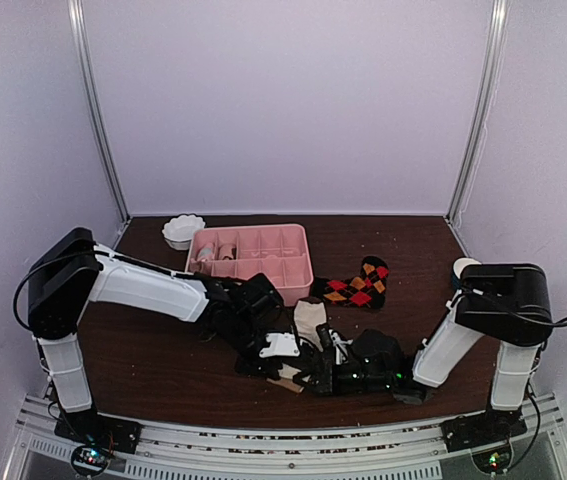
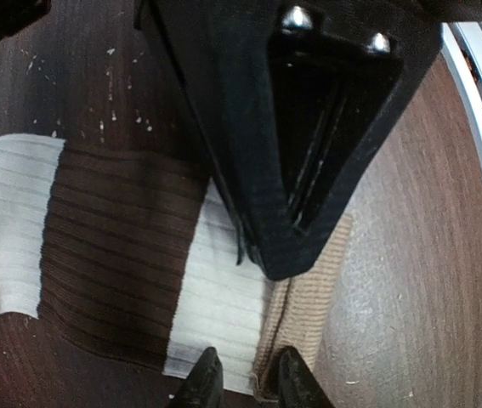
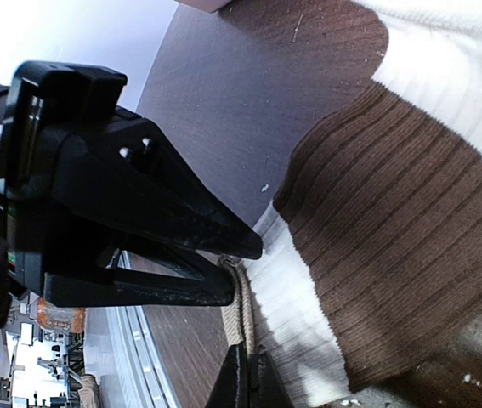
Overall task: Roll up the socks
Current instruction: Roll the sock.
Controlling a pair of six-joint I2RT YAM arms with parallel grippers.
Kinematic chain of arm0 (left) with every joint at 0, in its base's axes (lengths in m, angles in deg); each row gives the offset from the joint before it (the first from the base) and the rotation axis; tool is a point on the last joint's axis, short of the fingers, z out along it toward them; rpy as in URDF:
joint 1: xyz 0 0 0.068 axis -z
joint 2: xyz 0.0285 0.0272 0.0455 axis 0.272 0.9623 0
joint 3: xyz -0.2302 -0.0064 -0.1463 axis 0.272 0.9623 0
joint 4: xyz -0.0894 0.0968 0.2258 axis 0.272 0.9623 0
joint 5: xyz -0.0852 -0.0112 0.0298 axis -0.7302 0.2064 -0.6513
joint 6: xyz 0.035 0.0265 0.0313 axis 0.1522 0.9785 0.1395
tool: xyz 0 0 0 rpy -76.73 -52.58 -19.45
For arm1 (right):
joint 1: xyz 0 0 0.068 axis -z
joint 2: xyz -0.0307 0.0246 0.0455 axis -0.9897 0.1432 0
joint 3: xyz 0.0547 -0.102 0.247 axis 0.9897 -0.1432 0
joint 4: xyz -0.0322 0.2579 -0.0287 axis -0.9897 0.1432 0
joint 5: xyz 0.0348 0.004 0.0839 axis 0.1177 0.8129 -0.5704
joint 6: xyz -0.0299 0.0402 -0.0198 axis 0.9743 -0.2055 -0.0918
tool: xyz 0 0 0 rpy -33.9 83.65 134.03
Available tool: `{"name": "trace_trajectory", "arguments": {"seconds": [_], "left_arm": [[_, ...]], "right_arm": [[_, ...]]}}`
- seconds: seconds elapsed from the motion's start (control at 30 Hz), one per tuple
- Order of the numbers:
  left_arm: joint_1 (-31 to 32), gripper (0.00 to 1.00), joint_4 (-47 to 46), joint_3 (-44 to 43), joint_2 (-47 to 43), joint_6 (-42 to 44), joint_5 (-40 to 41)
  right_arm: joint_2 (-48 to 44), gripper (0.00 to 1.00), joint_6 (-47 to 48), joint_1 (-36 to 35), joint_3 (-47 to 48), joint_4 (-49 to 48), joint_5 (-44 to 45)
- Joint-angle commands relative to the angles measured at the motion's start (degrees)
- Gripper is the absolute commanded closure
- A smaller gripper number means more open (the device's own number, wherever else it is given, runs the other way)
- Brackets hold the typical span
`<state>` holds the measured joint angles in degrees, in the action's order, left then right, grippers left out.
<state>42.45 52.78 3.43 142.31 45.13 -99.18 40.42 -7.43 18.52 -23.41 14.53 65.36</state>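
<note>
Dark wooden tabletop (image 1: 153, 350) carries the cream-and-brown sock (image 1: 310, 318) at front centre. Seen from above, its long axis runs 6 to 12 o'clock, with the tan cuff (image 2: 313, 289) at 6. Your left gripper (image 2: 245, 384) straddles that cuff, fingers narrowly apart. Your right gripper (image 3: 245, 384) meets it there, fingers pressed together. The roll should travel towards 12, I judge.

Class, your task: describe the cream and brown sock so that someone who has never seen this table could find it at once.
Find the pink tray at the back of the dark table. Just nearer than its right front corner lies the cream-white sock. Unlike the black argyle sock to its right, it is ribbed with brown bands.
</note>
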Motion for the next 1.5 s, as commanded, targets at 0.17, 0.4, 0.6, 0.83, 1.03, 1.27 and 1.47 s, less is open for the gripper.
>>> {"name": "trace_trajectory", "arguments": {"seconds": [0.17, 0.4, 0.6, 0.83, 1.03, 1.27, 1.47], "left_arm": [[0.37, 0.80, -2.52, 2.24, 0.56, 0.72, 1.58], [0.31, 0.85, -2.23, 2.20, 0.93, 1.21, 1.81], [0.30, 0.86, 0.24, 0.35, 2.05, 1.68, 1.05], [0.31, 0.87, 3.34, -2.38, 3.59, 2.35, -0.19], [0.34, 0.88, 6.56, -5.15, 5.20, 2.82, -1.07], [0.30, 0.89, 11.74, -9.77, 8.08, 2.98, -4.12], [0.30, 0.89, 13.65, -11.15, 9.07, 2.93, -6.18]], "right_arm": [[0.29, 0.95, 4.06, -0.10, 0.59, 10.71, 1.92], [-9.98, 0.61, 14.87, -3.32, -2.98, 17.41, 14.41], [-19.64, 0.55, 23.30, -8.81, -6.22, 27.84, 30.34], [-32.47, 0.00, 4.90, -17.26, -3.65, 60.70, 73.28], [-36.98, 0.00, 21.11, -18.37, -7.20, 51.99, 65.53], [-24.61, 0.23, 52.83, -26.74, -0.02, 42.62, 51.53], [-16.44, 0.39, 67.35, -26.53, 4.47, 32.54, 44.16]]}}
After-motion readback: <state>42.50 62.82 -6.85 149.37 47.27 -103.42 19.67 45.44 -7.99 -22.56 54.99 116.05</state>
